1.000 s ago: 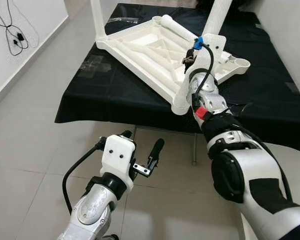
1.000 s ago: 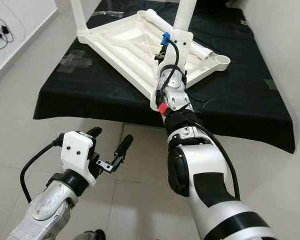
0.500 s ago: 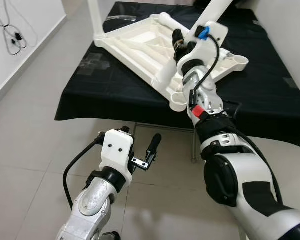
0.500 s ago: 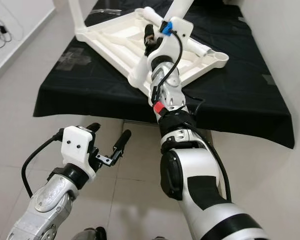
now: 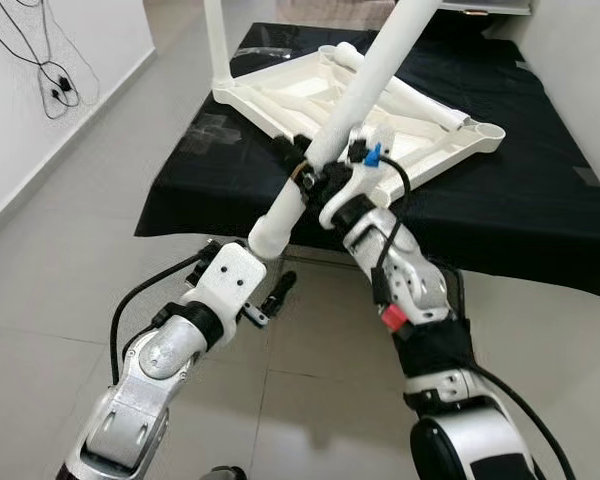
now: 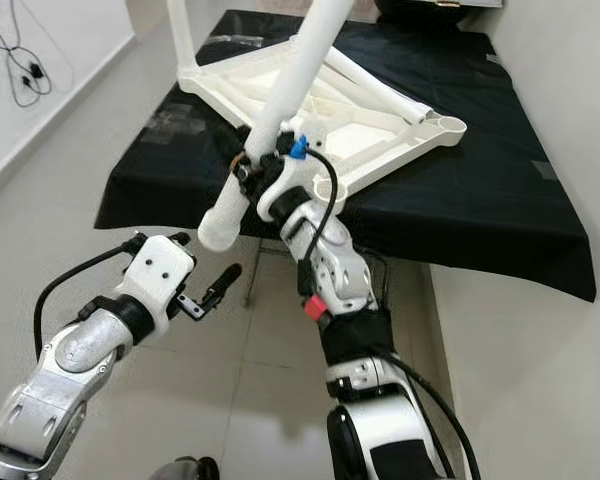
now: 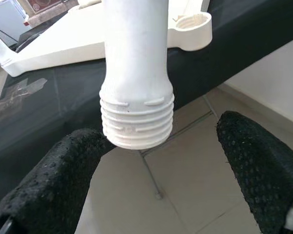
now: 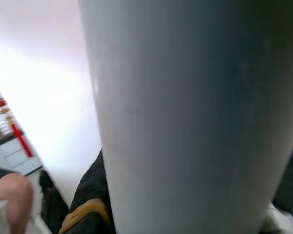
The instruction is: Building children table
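Head views: a white table leg (image 5: 355,105) is held slanted by the right gripper (image 5: 310,178), clamped around it near its lower end, above the front edge of a black-draped table (image 5: 540,210) on which the overturned white tabletop (image 5: 380,110) rests. Left wrist view: the leg's threaded end is seen between the spread fingers (image 7: 53,180) of the left gripper (image 7: 156,170), one finger possibly touching it. Right wrist view: the leg's shaft is pressed close against the camera
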Robot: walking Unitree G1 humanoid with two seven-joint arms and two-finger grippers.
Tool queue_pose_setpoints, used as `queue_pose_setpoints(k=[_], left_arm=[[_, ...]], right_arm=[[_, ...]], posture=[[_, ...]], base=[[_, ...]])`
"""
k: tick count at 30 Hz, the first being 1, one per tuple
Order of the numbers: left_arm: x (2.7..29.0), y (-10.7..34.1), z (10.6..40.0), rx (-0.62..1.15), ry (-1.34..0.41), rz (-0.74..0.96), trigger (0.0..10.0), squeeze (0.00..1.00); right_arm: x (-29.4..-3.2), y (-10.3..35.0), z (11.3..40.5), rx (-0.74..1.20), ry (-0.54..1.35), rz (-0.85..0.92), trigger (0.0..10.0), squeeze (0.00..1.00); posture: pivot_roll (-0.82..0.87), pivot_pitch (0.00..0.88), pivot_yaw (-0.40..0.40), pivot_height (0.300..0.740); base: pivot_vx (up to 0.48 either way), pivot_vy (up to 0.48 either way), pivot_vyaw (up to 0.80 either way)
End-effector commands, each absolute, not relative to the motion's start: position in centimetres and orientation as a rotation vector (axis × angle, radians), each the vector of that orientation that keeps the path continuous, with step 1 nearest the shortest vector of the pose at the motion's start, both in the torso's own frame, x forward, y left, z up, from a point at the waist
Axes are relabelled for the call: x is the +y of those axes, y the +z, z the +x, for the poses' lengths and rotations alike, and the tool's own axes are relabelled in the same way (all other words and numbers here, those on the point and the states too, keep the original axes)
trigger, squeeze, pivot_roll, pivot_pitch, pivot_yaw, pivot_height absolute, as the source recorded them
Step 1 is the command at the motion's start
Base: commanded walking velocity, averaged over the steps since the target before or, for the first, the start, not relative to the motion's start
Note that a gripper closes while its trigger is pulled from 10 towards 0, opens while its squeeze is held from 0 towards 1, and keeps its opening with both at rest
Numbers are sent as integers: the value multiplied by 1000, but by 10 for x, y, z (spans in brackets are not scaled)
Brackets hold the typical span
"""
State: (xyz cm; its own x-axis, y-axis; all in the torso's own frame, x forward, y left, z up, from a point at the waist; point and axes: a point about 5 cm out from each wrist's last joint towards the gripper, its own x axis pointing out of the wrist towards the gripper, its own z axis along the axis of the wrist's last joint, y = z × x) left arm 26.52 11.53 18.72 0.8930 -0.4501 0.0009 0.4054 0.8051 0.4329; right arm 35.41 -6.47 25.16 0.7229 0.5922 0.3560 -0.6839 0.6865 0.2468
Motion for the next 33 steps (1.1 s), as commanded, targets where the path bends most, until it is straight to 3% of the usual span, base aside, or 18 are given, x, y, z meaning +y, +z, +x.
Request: queue_pose_setpoints(k=[1,13,33], left_arm=[[117,184,268,-105,-453,477,10000,0],[133,185,278,-121,-375,490,10000,0],[131,179,291,-123,-365,443,10000,0]], right_arm=[[-61,256,346,-258,771,396,10000,0],[-61,251,330,-212,847,402,10000,0],[-53,248,314,-164,908,410,10000,0]], posture=[[115,68,-16,740],[115,83,-24,740],[97,99,-23,740]], base=[[0,0,0],[0,0,0],[0,0,0]])
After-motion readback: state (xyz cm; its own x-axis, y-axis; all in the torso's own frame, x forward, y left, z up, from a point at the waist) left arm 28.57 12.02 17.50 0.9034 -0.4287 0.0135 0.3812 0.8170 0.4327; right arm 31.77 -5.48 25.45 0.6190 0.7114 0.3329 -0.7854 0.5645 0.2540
